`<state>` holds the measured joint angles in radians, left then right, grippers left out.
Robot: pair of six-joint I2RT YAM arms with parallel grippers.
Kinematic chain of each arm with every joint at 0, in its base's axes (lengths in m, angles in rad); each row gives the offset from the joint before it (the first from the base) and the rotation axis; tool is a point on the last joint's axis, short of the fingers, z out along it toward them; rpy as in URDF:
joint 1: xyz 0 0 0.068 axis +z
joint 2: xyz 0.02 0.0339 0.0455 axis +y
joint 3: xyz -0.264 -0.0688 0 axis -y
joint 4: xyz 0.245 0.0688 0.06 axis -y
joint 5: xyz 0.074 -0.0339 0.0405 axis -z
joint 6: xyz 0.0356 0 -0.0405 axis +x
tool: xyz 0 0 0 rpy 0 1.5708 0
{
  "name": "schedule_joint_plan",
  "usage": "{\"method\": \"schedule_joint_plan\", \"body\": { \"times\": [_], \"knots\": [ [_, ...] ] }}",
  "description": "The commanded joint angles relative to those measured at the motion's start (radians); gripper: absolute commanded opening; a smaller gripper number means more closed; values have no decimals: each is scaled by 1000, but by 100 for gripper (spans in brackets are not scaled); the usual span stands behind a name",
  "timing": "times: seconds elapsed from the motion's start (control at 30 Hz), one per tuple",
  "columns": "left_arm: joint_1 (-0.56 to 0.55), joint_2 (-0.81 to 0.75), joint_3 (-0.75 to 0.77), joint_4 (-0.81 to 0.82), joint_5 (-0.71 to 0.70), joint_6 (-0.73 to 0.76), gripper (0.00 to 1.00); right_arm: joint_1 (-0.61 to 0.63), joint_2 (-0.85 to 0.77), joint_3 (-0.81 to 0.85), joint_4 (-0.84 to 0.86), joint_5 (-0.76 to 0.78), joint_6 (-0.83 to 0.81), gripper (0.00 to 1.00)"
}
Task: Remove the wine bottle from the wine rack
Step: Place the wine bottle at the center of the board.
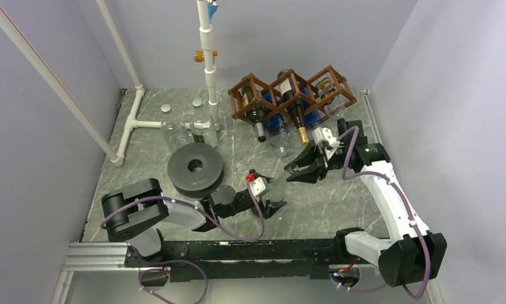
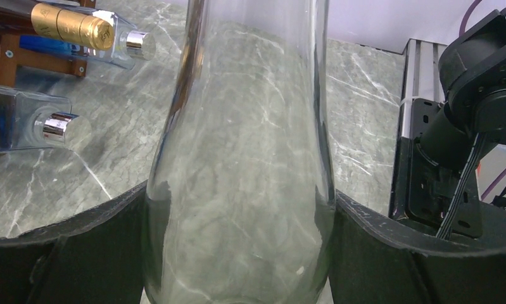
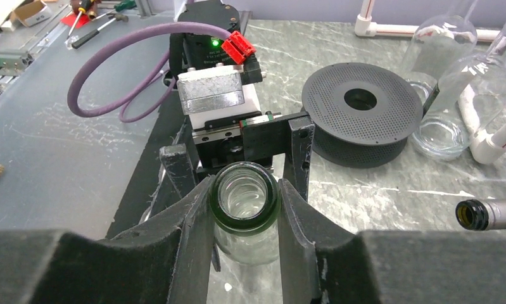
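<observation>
A clear glass wine bottle point(image 1: 280, 185) with a green-tinted mouth is held between both grippers, in front of and apart from the brown wooden wine rack point(image 1: 288, 95). My left gripper point(image 1: 272, 206) is shut on its wide body point(image 2: 237, 158), one black finger point(image 2: 79, 240) pressing on each side. In the right wrist view my right gripper point(image 3: 245, 206) is shut on the neck just below the open mouth point(image 3: 245, 193). The left gripper's fingers point(image 3: 301, 152) show behind it. The rack point(image 2: 6, 54) still carries other bottles.
A black perforated spool point(image 1: 195, 168) lies left of the grippers. A white pipe stand point(image 1: 206, 63) and clear glass bottles point(image 1: 174, 133) stand at the back left. A gold-capped bottle point(image 2: 69, 25) pokes from the rack. A dark bottle neck point(image 3: 484, 214) points in at the right.
</observation>
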<state>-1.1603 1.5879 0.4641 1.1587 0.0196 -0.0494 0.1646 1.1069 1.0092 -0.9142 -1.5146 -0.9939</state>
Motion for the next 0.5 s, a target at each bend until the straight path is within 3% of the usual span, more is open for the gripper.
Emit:
{"method": "schedule_joint_plan", "body": {
  "times": [0.0, 0.07, 0.23, 0.47],
  "knots": [
    [-3, -22, 56, 62, 5, -75, 56, 6, -8, 55, 33, 17, 48, 0],
    [-2, -41, 66, 24, 9, -91, 73, 7, -10, 60, 31, 28, 54, 0],
    [-2, -89, 118, -115, 52, -100, 99, 7, -12, 78, 2, 41, 37, 0],
    [-1, -168, 158, -268, 59, -114, 99, 7, -19, 110, -73, 58, -23, 0]
  ]
}}
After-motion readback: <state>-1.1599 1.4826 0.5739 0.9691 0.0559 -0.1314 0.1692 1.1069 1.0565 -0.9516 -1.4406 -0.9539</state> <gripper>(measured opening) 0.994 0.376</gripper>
